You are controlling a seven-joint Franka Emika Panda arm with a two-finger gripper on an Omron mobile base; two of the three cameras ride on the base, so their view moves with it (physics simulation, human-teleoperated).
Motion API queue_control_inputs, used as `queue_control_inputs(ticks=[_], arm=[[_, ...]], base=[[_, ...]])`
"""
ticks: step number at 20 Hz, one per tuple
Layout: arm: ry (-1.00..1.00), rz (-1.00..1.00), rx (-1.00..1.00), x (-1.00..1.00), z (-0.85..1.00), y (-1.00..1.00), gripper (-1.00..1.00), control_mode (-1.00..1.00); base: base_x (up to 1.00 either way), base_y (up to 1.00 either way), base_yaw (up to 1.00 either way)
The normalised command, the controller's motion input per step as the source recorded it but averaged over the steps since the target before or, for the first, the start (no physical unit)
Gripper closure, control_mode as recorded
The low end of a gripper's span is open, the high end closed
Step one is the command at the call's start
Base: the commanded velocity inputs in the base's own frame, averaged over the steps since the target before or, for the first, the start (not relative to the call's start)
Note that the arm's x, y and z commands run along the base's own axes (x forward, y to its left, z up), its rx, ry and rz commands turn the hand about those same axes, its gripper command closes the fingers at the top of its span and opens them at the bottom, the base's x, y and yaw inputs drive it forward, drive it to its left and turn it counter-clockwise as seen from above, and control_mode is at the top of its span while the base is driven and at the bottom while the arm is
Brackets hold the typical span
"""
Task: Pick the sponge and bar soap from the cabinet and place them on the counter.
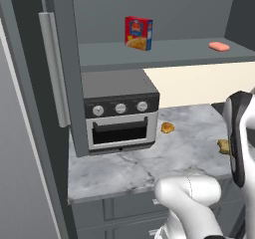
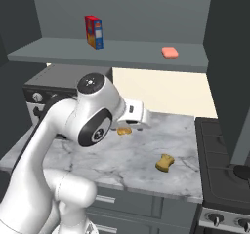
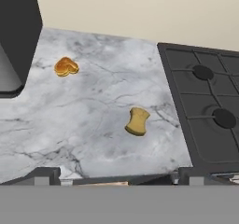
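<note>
Gripper (image 3: 114, 175) jaws spread wide and holding nothing above the counter (image 3: 93, 125), where the sponge (image 3: 137, 121) lies near the right edge; bar soap (image 2: 170, 52) rests on the cabinet (image 2: 122, 52) shelf's right end.

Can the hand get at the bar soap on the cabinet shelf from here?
Probably yes: the bar soap lies alone on the open shelf, the red box well aside. The hand must rise first.

You are looking at the sponge (image 3: 137, 122) lying on the counter (image 2: 122, 157), well apart from the bar soap (image 2: 170, 52) sitting on the cabinet (image 1: 164, 54) shelf, right of a box (image 1: 138, 33); a lump (image 3: 66, 66) is lying near, perhaps touching, the toaster oven (image 1: 119, 112).
</note>
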Motion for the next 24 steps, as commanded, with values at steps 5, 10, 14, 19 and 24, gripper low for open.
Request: queue_control_inputs(ticks=[5,10,14,19,24], arm=[[0.0,0.0,0.0,0.0,0.48,0.0,-1.0,-1.0],[0.0,0.01,0.0,0.0,0.41,0.01,-1.0,-1.0],[-0.01,0.03,0.0,0.0,0.32,0.03,-1.0,-1.0],[-0.02,0.04,0.0,0.04,0.29,0.03,-1.0,-1.0],[-0.03,0.05,0.0,0.12,0.26,0.02,-1.0,-1.0]], base=[[0.0,0.0,0.0],[0.0,0.0,0.0],[0.0,0.0,0.0],[0.0,0.0,0.0],[0.0,0.0,0.0]])
